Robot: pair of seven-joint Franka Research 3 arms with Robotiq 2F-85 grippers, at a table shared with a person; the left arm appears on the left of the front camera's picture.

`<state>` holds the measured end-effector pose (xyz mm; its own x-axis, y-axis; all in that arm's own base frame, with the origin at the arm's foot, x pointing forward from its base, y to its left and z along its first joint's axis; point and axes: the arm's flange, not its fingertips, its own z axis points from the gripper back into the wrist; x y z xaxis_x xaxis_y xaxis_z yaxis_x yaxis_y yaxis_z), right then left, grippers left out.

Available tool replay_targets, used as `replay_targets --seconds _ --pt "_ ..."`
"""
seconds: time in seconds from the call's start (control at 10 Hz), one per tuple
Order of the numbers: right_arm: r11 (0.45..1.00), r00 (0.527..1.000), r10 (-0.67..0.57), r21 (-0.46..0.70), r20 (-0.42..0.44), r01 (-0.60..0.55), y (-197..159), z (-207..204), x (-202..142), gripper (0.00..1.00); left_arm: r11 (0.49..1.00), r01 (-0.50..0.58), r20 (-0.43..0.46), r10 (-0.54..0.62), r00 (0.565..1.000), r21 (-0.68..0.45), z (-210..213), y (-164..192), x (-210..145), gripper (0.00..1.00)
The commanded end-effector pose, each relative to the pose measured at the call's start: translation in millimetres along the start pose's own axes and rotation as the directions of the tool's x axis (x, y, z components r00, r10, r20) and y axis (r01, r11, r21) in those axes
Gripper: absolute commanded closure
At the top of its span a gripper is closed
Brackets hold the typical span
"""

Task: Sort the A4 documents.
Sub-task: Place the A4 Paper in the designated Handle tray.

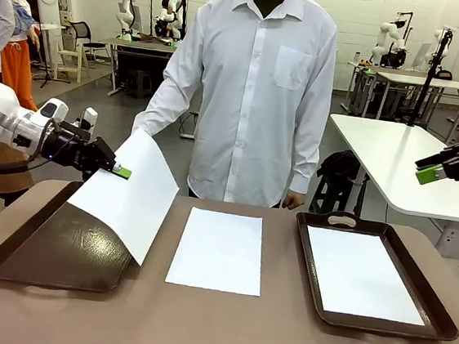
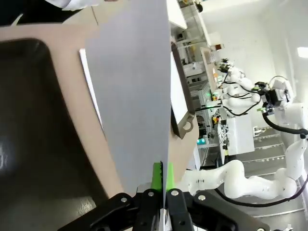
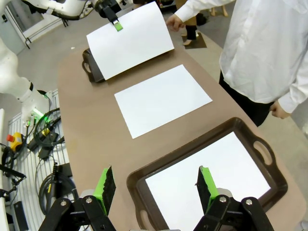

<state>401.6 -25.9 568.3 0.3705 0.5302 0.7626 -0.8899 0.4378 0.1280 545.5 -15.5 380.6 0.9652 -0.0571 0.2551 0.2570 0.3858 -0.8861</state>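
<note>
brown surface (image 1: pixel 212 334) spans a lab room, with a person (image 1: pixel 255 84) in a white shirt at its far edge. a dark left tray (image 1: pixel 48 256) sits by the left edge and a dark right tray (image 1: pixel 442 326) by the right edge.

of the a4 documents, the tray sheet (image 1: pixel 363 272) lies flat inside the right tray. the middle sheet (image 1: pixel 217 249) lies bare on the surface between the trays. the held sheet (image 1: pixel 128 198) hangs tilted over the left tray's inner rim — the left jaws are closed on one edge, green pads (image 1: pixel 122 173) flat against the paper. gripped at one edge only, it droops and curls, its low corner reaching toward the surface just beside the tray. the height probably serves to carry it clear of the rim.

the person's hand (image 3: pixel 174 21) is at the far corner of the held sheet; whether it touches the paper i cannot tell.

the right jaws stand wide open and hold nothing, raised over the right edge — likely parked out of the way. by my reading, the held sheet is bound for the left tray, which looks empty where it shows.
</note>
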Motion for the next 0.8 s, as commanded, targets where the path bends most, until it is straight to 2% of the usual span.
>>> replay_targets --seconds 0.0,0.4,0.5,0.7 --pt "1.0 1.0 -0.001 0.002 0.001 0.001 0.0 -0.8 -0.6 0.11 0.995 -0.073 -0.035 0.076 0.997 0.066 13.3 11.8 0.1 0.99" --pt "1.0 1.0 -0.001 0.002 0.001 0.001 0.0 -0.8 -0.6 0.11 0.975 -0.159 -0.042 0.167 0.985 0.157 29.5 41.1 -2.6 0.99" --pt "1.0 1.0 -0.001 0.002 0.001 0.001 0.0 -0.8 -0.6 0.11 0.972 -0.163 -0.023 0.169 0.985 0.171 30.1 47.2 -1.8 0.99" --pt "1.0 1.0 -0.001 0.002 0.001 0.001 0.0 -0.8 -0.6 0.11 0.959 -0.168 -0.049 0.183 0.982 0.228 32.9 56.7 -3.3 0.99"
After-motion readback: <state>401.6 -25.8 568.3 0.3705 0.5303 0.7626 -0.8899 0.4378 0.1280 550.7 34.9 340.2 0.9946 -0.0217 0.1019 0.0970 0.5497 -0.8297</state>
